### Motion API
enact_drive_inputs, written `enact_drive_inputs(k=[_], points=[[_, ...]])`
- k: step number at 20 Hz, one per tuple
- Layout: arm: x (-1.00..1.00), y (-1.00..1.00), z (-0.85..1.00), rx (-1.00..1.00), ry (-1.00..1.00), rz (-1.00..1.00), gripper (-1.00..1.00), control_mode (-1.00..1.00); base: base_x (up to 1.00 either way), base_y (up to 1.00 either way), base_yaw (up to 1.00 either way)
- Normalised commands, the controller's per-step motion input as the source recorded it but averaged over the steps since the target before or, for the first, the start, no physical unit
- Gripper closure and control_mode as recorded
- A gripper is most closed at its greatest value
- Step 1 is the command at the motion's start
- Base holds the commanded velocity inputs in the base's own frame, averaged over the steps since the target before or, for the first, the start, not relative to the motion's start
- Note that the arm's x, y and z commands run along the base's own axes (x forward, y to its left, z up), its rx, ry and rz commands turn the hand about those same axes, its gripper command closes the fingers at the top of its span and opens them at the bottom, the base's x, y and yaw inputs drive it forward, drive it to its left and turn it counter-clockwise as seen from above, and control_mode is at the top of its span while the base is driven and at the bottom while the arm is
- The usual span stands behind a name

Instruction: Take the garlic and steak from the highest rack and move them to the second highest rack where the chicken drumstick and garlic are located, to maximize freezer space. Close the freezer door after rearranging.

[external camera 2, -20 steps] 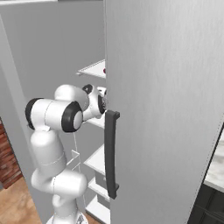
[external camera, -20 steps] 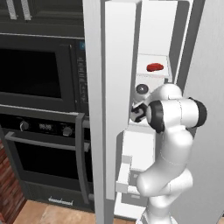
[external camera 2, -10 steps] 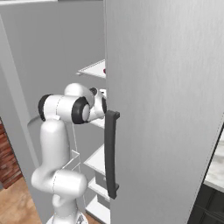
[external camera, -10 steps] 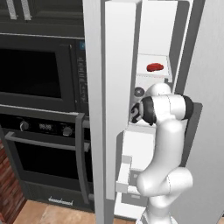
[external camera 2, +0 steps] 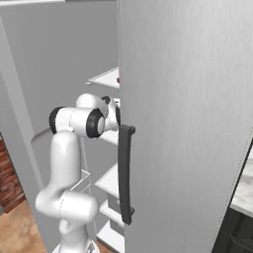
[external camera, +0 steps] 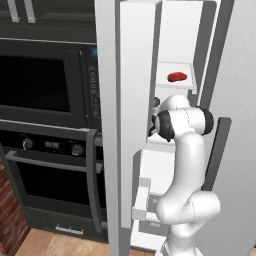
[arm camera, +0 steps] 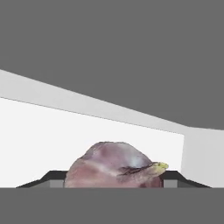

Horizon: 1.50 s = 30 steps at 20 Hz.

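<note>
My gripper [arm camera: 114, 177] is shut on the garlic [arm camera: 116, 166], a mauve-grey bulb with a finger tip [arm camera: 53, 176] touching each side. It hangs low over a white rack plate [arm camera: 39, 127] that runs to the freezer's back wall. From the left base the hand [external camera: 152, 126] is tucked behind the edge of the open freezer door [external camera: 134, 100], one level below the highest rack [external camera: 191, 84]. The red steak [external camera: 177, 76] lies on that highest rack. The chicken drumstick is hidden.
A closed grey door with a dark bar handle [external camera 2: 124, 173] stands right beside my forearm. Lower white shelves [external camera 2: 109, 182] sit under the arm. The black wall oven [external camera: 47, 150] is left of the freezer door, whose moulded bin [external camera: 141, 200] juts out low.
The forearm has swung left and deeper into the freezer at the same height, and the hand has slipped further behind the door edge. The steak has not moved.
</note>
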Motion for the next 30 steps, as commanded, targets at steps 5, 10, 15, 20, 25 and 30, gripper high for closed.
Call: enact_drive_inputs(k=[5, 10, 15, 20, 25, 30], points=[[-0.2, 0.0, -0.03, 0.0, 0.0, 0.0, -1.0, -1.0, 0.0, 0.0, 0.0], [-0.45, 0.0, 0.11, 0.08, -0.01, 0.0, -1.0, -1.0, 0.0, 0.0, 0.0], [-0.57, 0.0, 0.34, 0.21, -0.02, 0.0, -1.0, -1.0, 0.0, 0.0, 0.0], [-0.39, 0.0, 0.73, 0.15, -0.17, -0.07, -1.0, -1.0, 0.0, 0.0, 0.0], [-0.24, 0.0, 0.84, 0.08, -0.1, -0.12, -1.0, -1.0, 0.0, 0.0, 0.0], [-0.4, 0.0, 0.7, 0.11, -0.01, -0.03, -1.0, -1.0, 0.0, 0.0, 0.0]])
